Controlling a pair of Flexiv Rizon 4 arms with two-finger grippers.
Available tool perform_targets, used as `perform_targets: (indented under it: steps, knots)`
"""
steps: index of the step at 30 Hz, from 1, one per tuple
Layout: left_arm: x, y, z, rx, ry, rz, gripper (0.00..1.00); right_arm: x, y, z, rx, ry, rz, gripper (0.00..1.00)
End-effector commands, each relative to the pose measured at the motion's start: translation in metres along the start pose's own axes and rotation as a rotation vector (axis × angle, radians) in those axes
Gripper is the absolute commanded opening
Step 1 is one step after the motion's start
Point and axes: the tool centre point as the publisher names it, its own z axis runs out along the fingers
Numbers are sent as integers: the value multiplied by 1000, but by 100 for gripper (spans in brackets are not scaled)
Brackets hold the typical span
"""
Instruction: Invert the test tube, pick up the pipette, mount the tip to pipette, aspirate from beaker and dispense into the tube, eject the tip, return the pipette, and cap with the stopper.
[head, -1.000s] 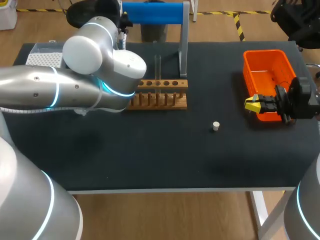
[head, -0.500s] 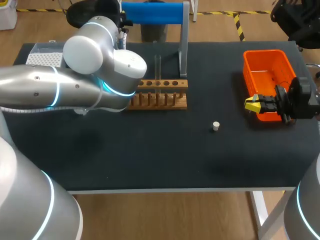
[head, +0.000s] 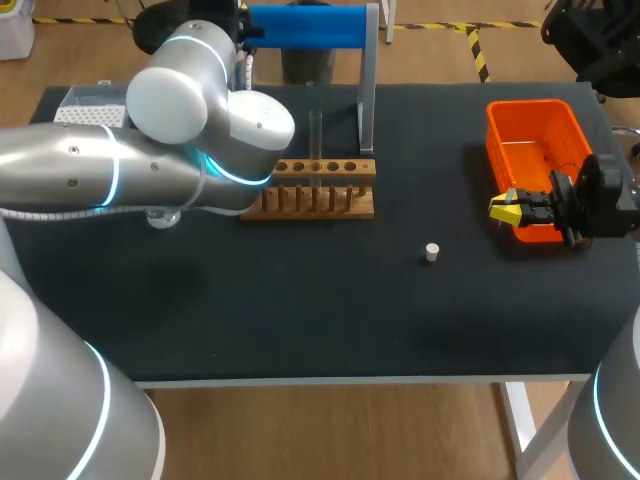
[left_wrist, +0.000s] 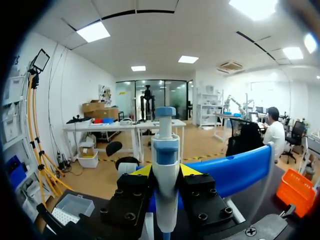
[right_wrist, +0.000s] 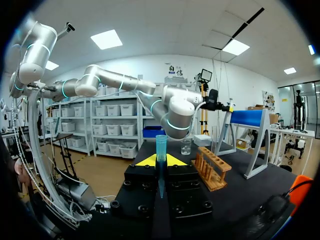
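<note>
Left gripper (left_wrist: 165, 172) was clenched on the pipette (left_wrist: 165, 150), held upright beside the blue stand (left_wrist: 235, 170), plunger up so its nose could meet a tip. By the orange bin (head: 528, 104), the right gripper (right_wrist: 160, 161) pinched a blue tip (right_wrist: 160, 145), wide end up (apparently offered for mounting). The tube (head: 315, 135) stood in the wooden rack (head: 320, 190).

Blue tip (right_wrist: 160, 145) in right claw (right_wrist: 160, 161), pipette (left_wrist: 165, 150) in left claw (left_wrist: 166, 172), stopper (head: 432, 252) on table (head: 300, 310)

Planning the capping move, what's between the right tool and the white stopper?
Nothing: the head view shows only bare black tabletop between the right tool and the stopper.
</note>
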Motion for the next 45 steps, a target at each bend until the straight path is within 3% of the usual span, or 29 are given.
perform_targets:
  steps: [1, 8, 19, 33, 41, 45]
  knots:
    - [2, -5, -6, -10, -1, 3, 0, 1, 0, 1, 1, -3, -1, 0]
    - [3, -9, -19, -7, 40, 7, 0, 1, 0, 1, 1, -3, -1, 0]
    - [12, -21, -54, 5, 224, 39, 0, 1, 0, 1, 1, -3, -1, 0]
    - [28, -28, -128, 43, 468, 59, 0, 1, 0, 1, 1, -3, -1, 0]
    - [46, -31, -182, 56, 728, 106, 0, 1, 0, 1, 1, -3, -1, 0]
    - [55, -36, -216, 93, 913, 118, 0, 1, 0, 1, 1, -3, -1, 0]
